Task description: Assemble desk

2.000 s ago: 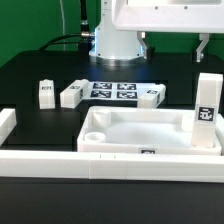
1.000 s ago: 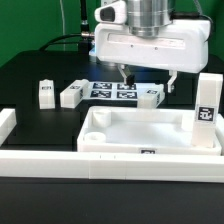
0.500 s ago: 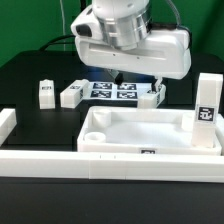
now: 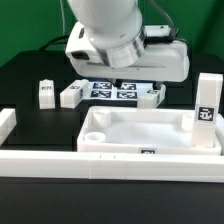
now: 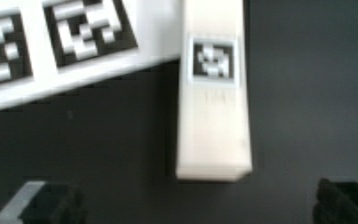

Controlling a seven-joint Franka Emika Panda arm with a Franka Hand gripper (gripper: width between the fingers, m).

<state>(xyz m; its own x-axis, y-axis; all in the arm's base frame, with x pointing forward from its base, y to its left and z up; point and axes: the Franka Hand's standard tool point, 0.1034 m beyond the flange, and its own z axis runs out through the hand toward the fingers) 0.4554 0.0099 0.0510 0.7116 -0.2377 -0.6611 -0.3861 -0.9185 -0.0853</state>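
Although one upright leg (image 4: 205,110) stands in the desk top's (image 4: 140,128) corner on the exterior view's right, you are still early in the job. By my judgement that is one leg of four placed, and I cannot tell whether it is fully home in its socket. The desk top's other corners carry no leg.

Beyond the desk top, on its far side, three loose legs wait on the black table (image 4: 30,70). One (image 4: 150,96) and another (image 4: 72,94) flank the marker board (image 4: 113,90), and a third (image 4: 45,93) sits further toward the exterior view's left.

Your gripper (image 5: 190,203) hangs over that far side of the desk top, jaws spread wide and holding nothing. In the wrist view a lying leg (image 5: 215,100) beside the marker board sits higher in the picture than the dark fingertips (image 5: 34,200), untouched. I cannot tell which of the two flanking legs it is. Three pick-ups and three insertions remain.
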